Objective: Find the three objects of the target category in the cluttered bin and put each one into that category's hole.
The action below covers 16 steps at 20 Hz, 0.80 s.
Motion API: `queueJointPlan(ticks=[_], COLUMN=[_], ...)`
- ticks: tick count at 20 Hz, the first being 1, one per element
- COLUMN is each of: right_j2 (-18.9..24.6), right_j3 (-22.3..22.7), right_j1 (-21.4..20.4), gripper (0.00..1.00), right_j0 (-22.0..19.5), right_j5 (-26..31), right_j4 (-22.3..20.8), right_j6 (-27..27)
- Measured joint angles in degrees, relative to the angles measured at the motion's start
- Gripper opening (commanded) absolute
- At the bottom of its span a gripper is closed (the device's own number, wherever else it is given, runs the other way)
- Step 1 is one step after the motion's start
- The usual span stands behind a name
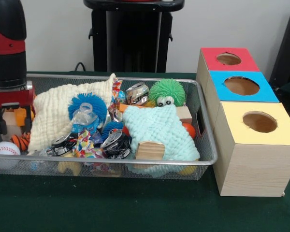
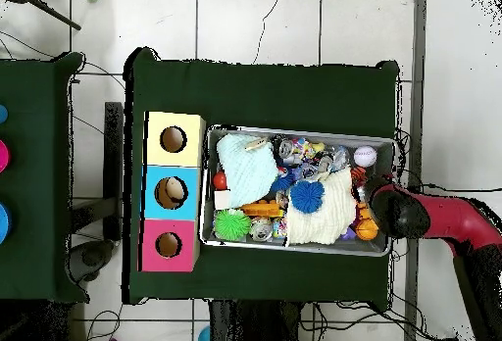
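We have the jaws open as the gripper (image 1: 9, 104) hangs at left over the bin (image 1: 209, 159), where the cream cloth (image 1: 58, 113) may snag.

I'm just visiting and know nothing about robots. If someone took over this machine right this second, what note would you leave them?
Gripper: hanging over the left end of the wire bin in the front view; it is open and holding nothing.
Bin: still full of clutter, including a cream cloth, mint cloth, green fuzzy ball, blue fuzzy ball, baseball, crushed cans.
Boxes beside the bin: red, blue, yellow, one hole each.
Done: nothing visibly sorted. Left: all three target items, as far as shows.
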Motion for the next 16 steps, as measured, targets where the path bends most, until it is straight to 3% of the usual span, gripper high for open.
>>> queueJointPlan(ticks=[16], right_j2=[-1.8], right_j3=[0.0], right_j1=[0.2], gripper=[1.0], right_j0=[1.0], right_j5=[0.0], right_j4=[0.0], right_j6=[0.0])
